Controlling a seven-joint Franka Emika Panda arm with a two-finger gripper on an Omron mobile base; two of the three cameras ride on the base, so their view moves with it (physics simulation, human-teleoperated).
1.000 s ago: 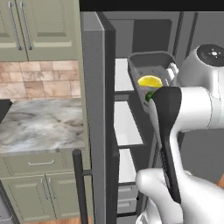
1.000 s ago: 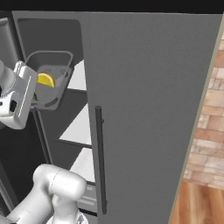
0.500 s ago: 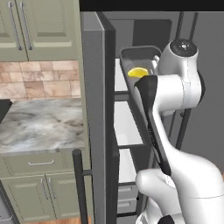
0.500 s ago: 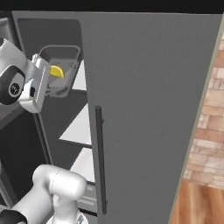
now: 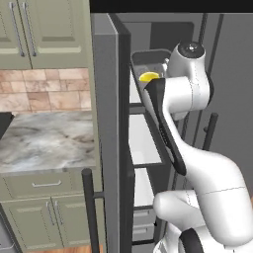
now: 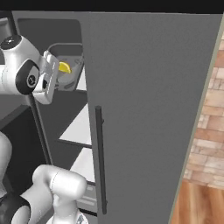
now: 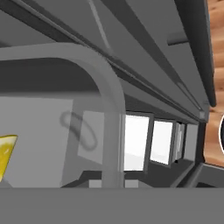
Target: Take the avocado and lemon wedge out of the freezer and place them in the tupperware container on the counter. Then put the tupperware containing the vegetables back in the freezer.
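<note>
Pincer [image 6: 56, 83] clamped on tupperware container [image 6: 65, 48] rim, lemon wedge [image 6: 64, 67] inside.

The tupperware container [image 6: 72, 74] (lemon wedge [image 6: 64, 67] inside) sits at the freezer [image 6: 148, 109] top shelf.

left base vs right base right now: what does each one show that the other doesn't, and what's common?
Left base alone: the counter, olive cabinets above and below it, and the tile backsplash.

Right base alone: an unblocked view of the closed fridge door with its dark bar handle, a brick wall and wood floor.

Both: the arm holds the tupperware container up at the top freezer shelf, with the lemon wedge lying in it. The gripper can be seen at the rim in right base.
</note>
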